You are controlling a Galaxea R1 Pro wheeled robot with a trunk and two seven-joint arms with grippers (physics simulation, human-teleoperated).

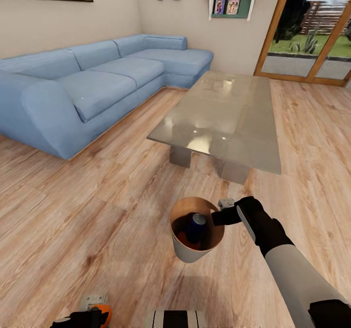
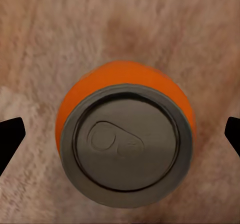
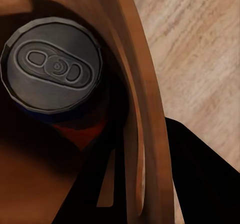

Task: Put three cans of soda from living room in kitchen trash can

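The tash can (image 1: 187, 252) is held up above the wood floor in front of the glass coffee table. It is pale outside and copper-brown inside (image 3: 137, 84). My right gripper (image 1: 219, 216) is shut on its rim, one finger inside (image 3: 100, 184) and one outside. A dark blue can of soda (image 1: 196, 225) with a silver top (image 3: 52, 66) stands inside it. A red-orange shape (image 3: 82, 131) shows under that can, mostly hidden. An orange can of soda (image 1: 103, 312) sits at the view's lower edge. My left gripper (image 2: 120, 139) is open over this orange can (image 2: 125, 134), fingertips apart from its sides.
This is the living room. A glass coffee table (image 1: 224, 113) stands just beyond the bin. A light-blue corner sofa (image 1: 97, 84) lines the left wall. Glass garden doors (image 1: 312, 40) are at the back right. Open wood floor lies left and right of the bin.
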